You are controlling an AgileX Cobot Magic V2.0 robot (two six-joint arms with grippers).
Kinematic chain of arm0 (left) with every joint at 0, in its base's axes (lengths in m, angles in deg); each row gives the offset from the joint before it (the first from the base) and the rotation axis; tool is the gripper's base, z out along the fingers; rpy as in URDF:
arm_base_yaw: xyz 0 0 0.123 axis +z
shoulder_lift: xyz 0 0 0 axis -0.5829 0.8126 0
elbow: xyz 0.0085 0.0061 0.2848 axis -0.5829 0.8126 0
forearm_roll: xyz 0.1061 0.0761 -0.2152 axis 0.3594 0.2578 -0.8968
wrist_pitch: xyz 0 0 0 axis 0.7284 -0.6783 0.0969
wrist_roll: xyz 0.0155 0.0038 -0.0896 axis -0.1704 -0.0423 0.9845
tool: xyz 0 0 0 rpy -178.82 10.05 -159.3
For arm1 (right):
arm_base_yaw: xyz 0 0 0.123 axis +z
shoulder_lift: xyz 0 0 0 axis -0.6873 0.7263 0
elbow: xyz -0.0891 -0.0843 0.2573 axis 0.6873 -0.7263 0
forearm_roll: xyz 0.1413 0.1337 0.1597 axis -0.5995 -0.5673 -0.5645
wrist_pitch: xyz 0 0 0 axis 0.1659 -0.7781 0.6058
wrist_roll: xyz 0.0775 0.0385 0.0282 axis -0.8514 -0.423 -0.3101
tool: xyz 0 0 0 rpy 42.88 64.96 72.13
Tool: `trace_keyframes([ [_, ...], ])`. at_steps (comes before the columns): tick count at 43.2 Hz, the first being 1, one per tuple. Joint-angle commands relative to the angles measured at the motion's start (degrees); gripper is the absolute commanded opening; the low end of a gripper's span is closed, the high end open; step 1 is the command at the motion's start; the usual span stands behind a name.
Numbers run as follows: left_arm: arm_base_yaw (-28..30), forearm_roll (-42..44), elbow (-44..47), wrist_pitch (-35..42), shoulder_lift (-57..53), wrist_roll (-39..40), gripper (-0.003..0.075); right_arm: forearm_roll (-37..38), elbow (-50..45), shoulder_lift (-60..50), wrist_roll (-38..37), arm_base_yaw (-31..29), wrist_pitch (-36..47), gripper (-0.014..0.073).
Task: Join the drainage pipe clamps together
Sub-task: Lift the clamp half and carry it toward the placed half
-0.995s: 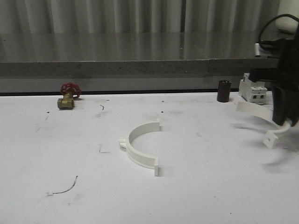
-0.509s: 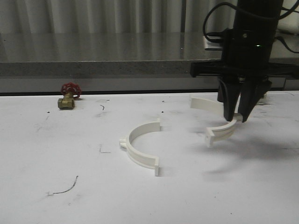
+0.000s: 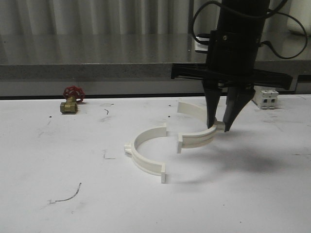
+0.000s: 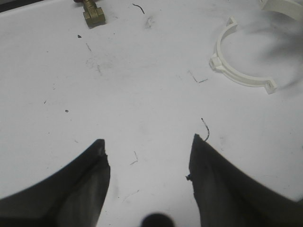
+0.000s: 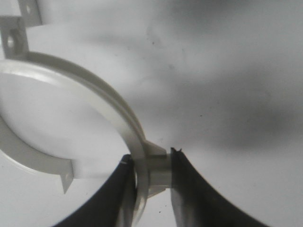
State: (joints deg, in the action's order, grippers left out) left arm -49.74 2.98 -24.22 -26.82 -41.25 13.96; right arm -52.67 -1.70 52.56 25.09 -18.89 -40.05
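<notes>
Fingers, right gripper (image 3: 219,127): closed on the small outer lug of the carried half-ring (image 3: 197,127), pinching it from both sides; the ring hangs just above the desk (image 3: 58,160), open side toward the other piece.
Fingers, left gripper (image 4: 147,158): spread wide, holding nothing, above bare desk.
Resting half-ring (image 3: 146,153): white plastic, lying flat mid-desk, flat end tabs toward the carried piece. The nearest tabs of the two sit just beside each other, not yet mated.
Handling, as a judgement: light, stiff, smooth plastic, likely to pivot or slip in a lug-only pinch; the lug or the mid-arc band looks the soundest hold, leaving the tabs free to meet.
Other items: brass valve (image 3: 70,101) far left; white breaker (image 3: 265,99) far right; both well apart from the clamps.
Containers: none seen.
</notes>
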Motion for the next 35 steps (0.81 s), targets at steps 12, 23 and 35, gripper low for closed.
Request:
trace_keyframes([
  [12, 0.2, -0.6, -1.6, 3.6, -0.1, 0.1, 0.0375, -3.1, 1.7, -3.5, -0.6, 0.0, 4.0, 0.0143],
  [23, 0.2, -0.6, -1.6, 3.6, -0.1, 0.1, 0.0375, -1.9, 1.7, -2.1, -0.6, 0.0, 4.5, 0.0143],
  [35, 0.2, -0.6, -1.6, 3.6, -0.1, 0.1, 0.0375, -1.6, 1.7, 0.6, -0.3, 0.0, 4.7, 0.0143],
])
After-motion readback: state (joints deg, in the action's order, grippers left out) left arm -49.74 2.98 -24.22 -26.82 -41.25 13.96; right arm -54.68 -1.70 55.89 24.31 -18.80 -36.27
